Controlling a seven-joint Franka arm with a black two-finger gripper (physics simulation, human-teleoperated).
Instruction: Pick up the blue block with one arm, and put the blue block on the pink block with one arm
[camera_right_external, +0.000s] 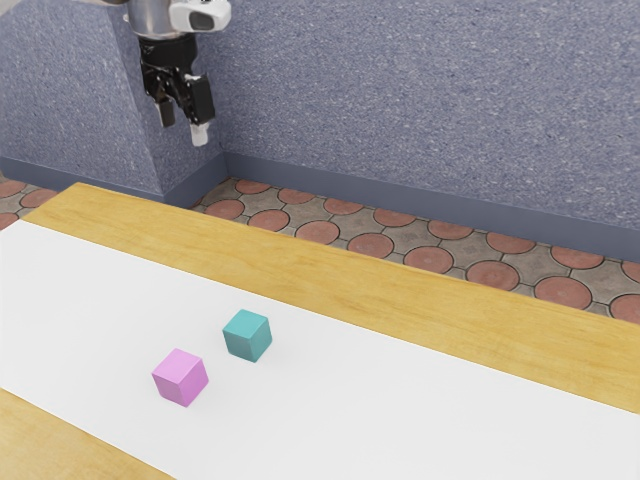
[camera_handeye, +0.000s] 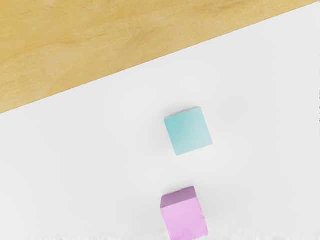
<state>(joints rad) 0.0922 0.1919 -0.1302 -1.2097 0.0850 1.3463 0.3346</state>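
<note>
A blue-green block (camera_right_external: 246, 334) rests on the white strip of the table (camera_right_external: 400, 410). Just in front of it, toward the exterior view's left, sits a pink block (camera_right_external: 180, 377), a small gap apart from the blue one. My gripper (camera_right_external: 183, 122) hangs high above the table's far left edge, well away from both blocks, open with nothing between its fingers. From the hand's camera the blue block (camera_handeye: 188, 131) and the pink block (camera_handeye: 183, 213) lie far below on the white strip, one beyond the other.
Bare wood borders the white strip on the far side (camera_right_external: 420, 290) and at the near corner (camera_right_external: 50, 440). Behind the table are a tiled floor (camera_right_external: 400, 235) and a speckled blue wall (camera_right_external: 420, 90).
</note>
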